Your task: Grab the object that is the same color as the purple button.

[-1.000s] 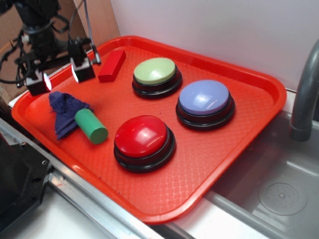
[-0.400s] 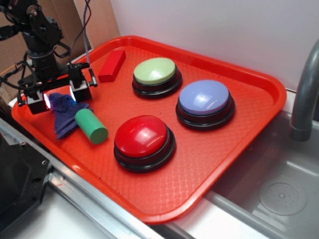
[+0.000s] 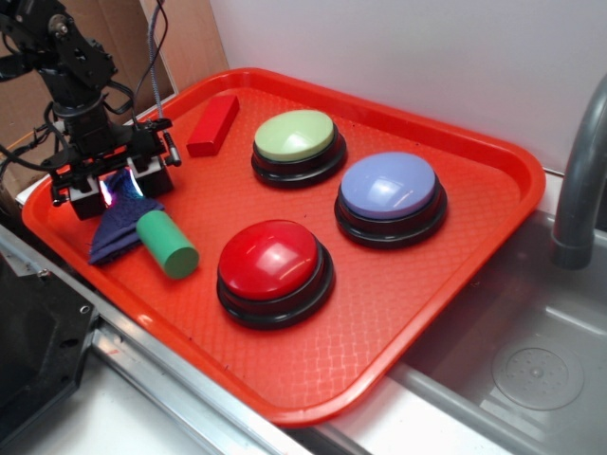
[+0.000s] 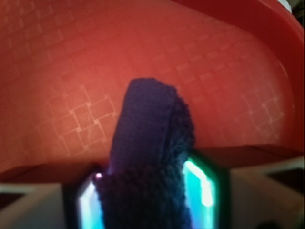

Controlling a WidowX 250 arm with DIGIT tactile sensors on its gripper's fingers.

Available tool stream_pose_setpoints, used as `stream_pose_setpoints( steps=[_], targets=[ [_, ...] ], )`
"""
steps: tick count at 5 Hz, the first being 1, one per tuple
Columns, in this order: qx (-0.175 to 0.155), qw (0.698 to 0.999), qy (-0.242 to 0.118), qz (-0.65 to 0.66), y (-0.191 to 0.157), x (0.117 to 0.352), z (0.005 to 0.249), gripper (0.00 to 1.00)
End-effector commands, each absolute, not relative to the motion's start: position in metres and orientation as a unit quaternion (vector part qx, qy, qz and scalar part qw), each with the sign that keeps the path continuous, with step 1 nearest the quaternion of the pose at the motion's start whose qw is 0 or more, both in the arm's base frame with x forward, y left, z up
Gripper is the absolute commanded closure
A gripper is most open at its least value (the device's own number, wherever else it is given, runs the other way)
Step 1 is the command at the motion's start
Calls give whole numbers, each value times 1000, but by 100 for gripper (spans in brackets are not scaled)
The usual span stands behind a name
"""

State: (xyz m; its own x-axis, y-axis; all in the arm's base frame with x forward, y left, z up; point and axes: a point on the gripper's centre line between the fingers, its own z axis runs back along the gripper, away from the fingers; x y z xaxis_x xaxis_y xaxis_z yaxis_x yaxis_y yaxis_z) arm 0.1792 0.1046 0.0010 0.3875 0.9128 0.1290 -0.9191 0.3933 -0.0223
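Fuzzy dark purple-blue terry rag [image 3: 116,230] lies bunched near the left corner of the waffle-textured red plastic tray [image 3: 455,275], pinched between the closed fingers of the gripper [image 3: 114,187]. Its hanging end touches a smooth green cylinder [image 3: 167,245].

place: toy kitchen test bench | cues: grey sink basin [image 3: 531,370]; faucet [image 3: 580,171]; cardboard backdrop [image 3: 180,38]; red tray [image 3: 427,284]

three buttons [image 3: 275,272], one cylinder [image 3: 167,245], one block [image 3: 212,124]
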Motion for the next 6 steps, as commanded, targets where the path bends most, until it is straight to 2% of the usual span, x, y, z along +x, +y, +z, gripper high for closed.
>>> stream_pose_setpoints(
  steps=[1, 2, 3, 4, 5, 6],
  targets=[
    [37, 840, -69, 536, 115, 180, 13, 100],
    [34, 872, -72, 483, 105, 189, 43, 100],
    [44, 912, -55, 403, 90, 200, 75, 100],
    [22, 953, -37, 300, 66, 208, 103, 100],
    [15, 982, -38, 183, 37, 212, 142, 100],
    [22, 989, -54, 135, 15, 212, 169, 100]
  ],
)
